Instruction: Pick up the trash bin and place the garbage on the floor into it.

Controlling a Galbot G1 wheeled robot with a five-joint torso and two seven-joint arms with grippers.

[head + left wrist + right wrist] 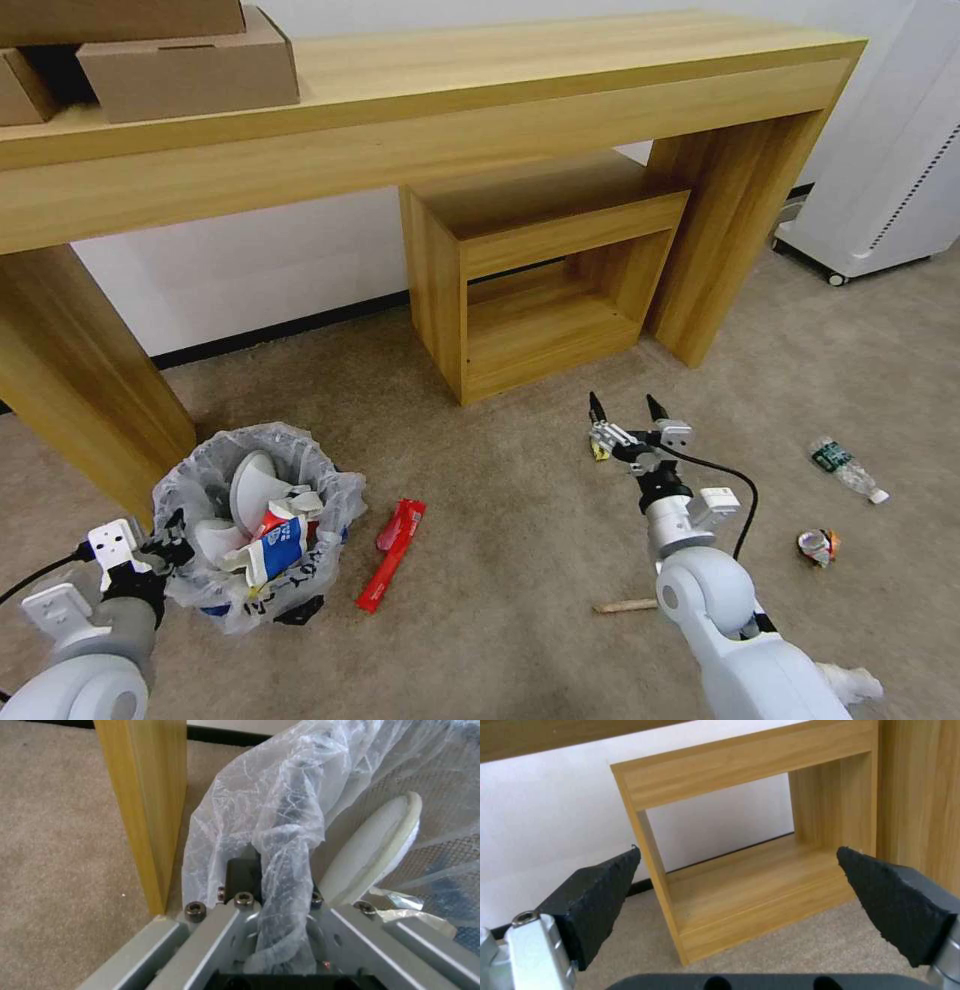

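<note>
No print can be made out, neither on the bin liner (318,575) nor on the bottle's green label (829,457).

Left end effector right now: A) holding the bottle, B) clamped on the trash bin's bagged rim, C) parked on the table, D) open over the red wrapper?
B: the left end effector sits at the rim of the trash bin, and the left wrist view shows the bag-wrapped rim pinched in it.

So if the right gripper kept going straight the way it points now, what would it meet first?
Probably the small wooden cube shelf: the open right gripper faces its hollow front, with bare carpet between. It might enter the opening rather than strike the frame; depth is unclear.
</note>
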